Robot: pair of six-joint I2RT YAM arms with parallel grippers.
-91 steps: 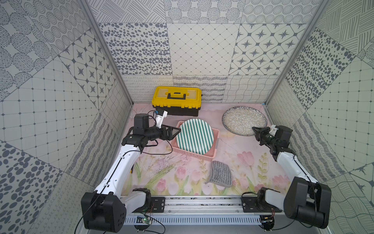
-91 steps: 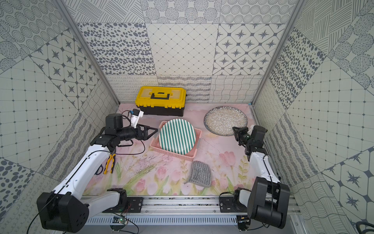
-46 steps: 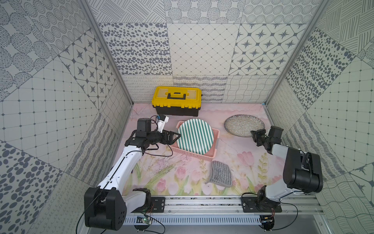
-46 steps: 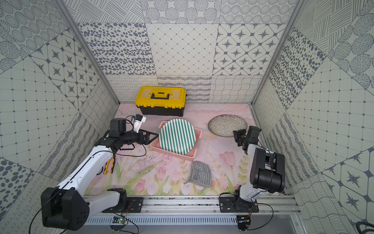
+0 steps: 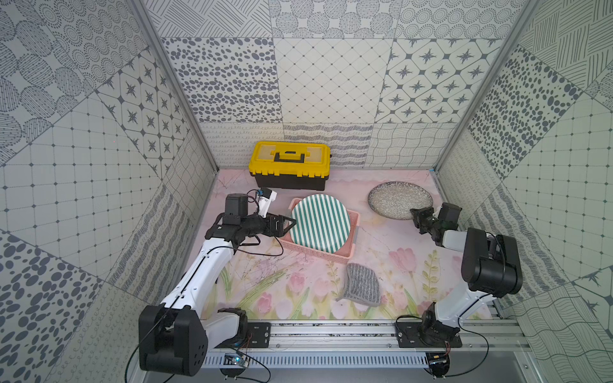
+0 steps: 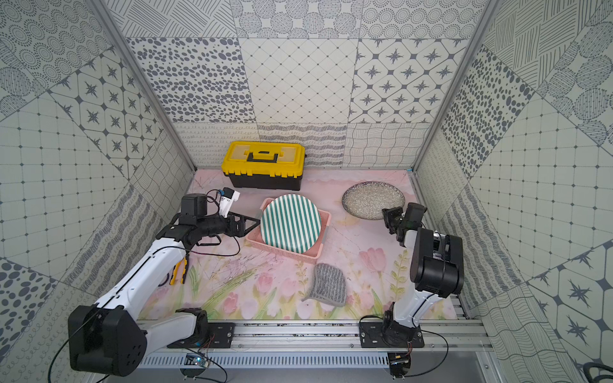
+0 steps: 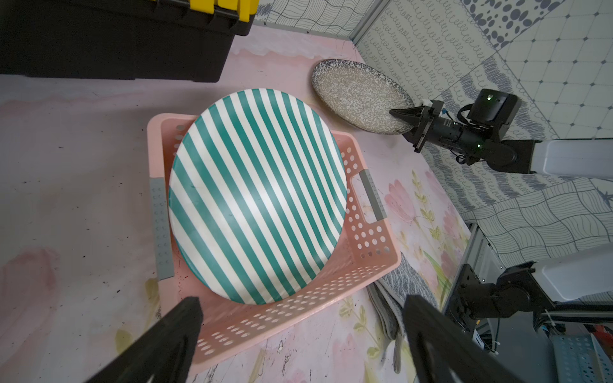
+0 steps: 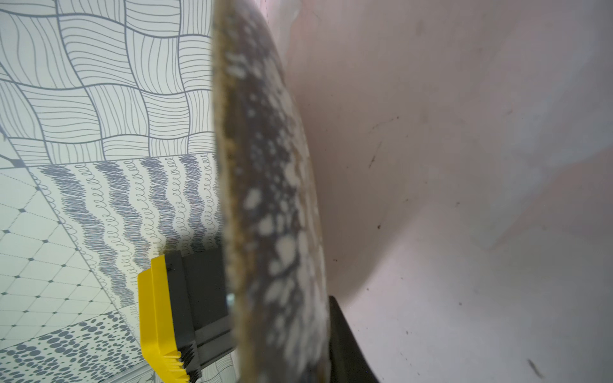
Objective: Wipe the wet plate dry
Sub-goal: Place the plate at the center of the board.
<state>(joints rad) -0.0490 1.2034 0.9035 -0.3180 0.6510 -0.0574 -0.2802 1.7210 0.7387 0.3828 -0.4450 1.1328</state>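
The right wrist view shows the speckled plate (image 8: 272,199) blurred and cropped. Whether the right gripper (image 7: 403,117) pinches it seems unclear.

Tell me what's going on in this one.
The right gripper pinches the near rim of the speckled plate. The left gripper hangs wide open beside the pink basket, in which the striped plate leans. The grey cloth lies untouched near the front, so no wiping is under way.

Bright, even light, soft shadows; right wrist view shows the speckled plate (image 8: 272,199) blurred.
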